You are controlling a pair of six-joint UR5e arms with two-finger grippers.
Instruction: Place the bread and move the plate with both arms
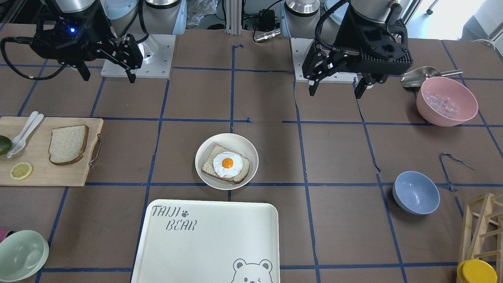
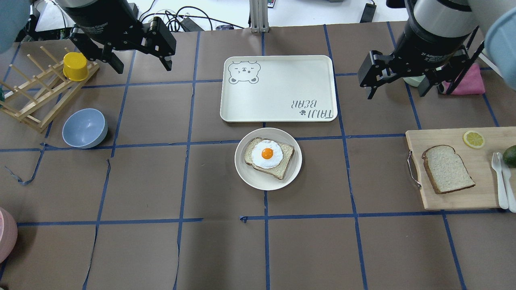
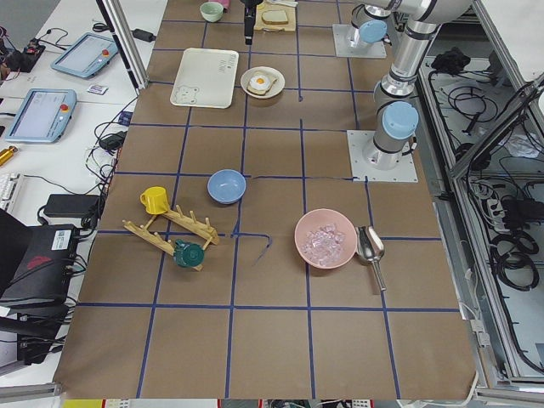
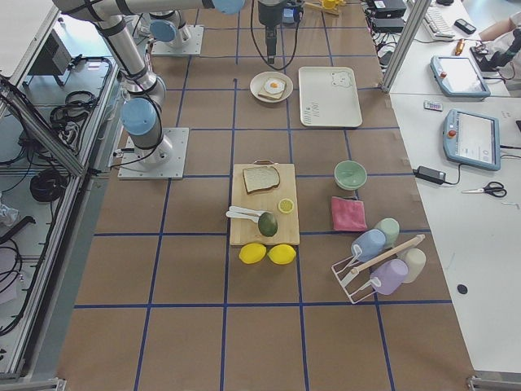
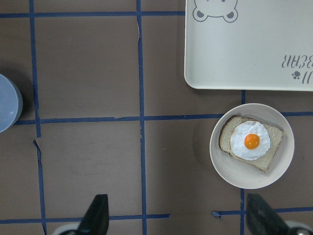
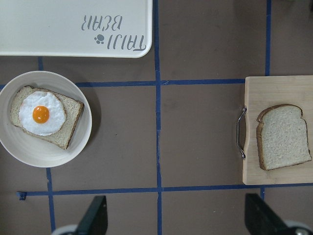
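Two bread slices, overhead view: plain bread (image 2: 446, 169) at right, egg-topped slice (image 2: 269, 157) at centre; one plate (image 2: 250, 179); one tray (image 2: 278, 92); one cutting board (image 2: 451, 201); one lemon slice (image 2: 473, 139); three bowls: blue bowl (image 1: 415, 192), pink bowl (image 1: 428, 114), pale green bowl (image 1: 21, 255); two claws: left claw (image 2: 143, 66), right claw (image 2: 396, 92).

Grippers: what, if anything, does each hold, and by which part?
Nothing: left gripper and right gripper are open, empty; the bread lies on the cutting board.

Bread (image 2: 447, 169) on board (image 2: 455, 200), right of plate (image 2: 246, 177)
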